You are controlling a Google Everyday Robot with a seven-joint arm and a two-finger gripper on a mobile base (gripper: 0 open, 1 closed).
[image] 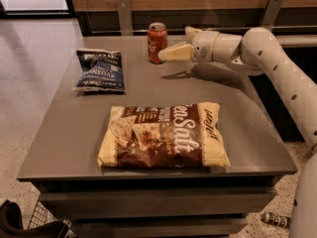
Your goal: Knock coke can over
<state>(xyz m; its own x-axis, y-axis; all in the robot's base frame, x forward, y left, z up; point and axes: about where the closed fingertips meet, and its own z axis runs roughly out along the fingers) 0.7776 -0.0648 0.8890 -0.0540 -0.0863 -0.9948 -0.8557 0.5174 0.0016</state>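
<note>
Your gripper (pixel 163 56), wide open, is hovering beside one upright coke can (pixel 157 43); one blue bag (pixel 100 71) and one brown bag (pixel 166 135) reading "Salt" are lying nearby.

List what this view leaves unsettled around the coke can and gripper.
Camera view, gripper right of the upright coke can: contact unclear, it overlaps the can's edge.
Camera view, arm: base cut off by the right edge.
Camera view, blue chip bag: lettering too small to read.

On your table (pixel 64 133) you have a blue chip bag (pixel 100 71) lying flat at the far left and a large brown bag (pixel 163 135) lying near the front edge, well apart. Your gripper (pixel 163 55) hovers above the table's far side.
</note>
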